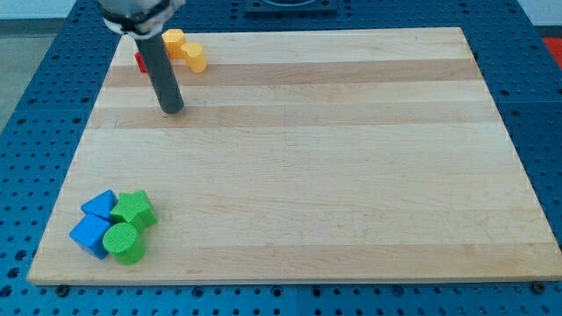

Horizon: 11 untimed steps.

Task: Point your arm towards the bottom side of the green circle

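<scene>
Green round cylinder block (125, 243) standing upright at near left, touching green star block (134, 210), my tip (172, 110) bare, holding nothing, far left, pale wooden board (334, 158), blue pegboard table (35, 79)

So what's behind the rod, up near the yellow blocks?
A red block sits behind the rod, just left of the yellow blocks. Only a sliver shows at the rod's left edge; the rest is covered, so its shape cannot be told.

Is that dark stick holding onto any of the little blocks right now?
No, nothing is held. My tip rests on bare board near the view's top left, touching no block, far from the green circle at the bottom left.
</scene>
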Available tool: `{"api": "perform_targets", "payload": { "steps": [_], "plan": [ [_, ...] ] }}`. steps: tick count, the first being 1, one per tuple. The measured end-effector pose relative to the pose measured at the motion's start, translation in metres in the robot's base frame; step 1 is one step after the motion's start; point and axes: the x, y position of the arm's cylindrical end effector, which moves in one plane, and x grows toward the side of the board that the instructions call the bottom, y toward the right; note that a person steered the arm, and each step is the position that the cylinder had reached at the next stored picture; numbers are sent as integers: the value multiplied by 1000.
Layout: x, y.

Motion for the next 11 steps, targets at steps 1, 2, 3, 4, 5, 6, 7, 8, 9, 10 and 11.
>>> {"api": "perform_targets", "payload": {
  "steps": [1, 2, 3, 4, 5, 6, 7, 8, 9, 10, 11],
  "plan": [
    [66, 1],
    [106, 1],
    [107, 1],
    [120, 25],
    [130, 41],
    [142, 42],
    [198, 56],
    [206, 56],
    [232, 42],
    [232, 39],
    [232, 29]
  ]
}}
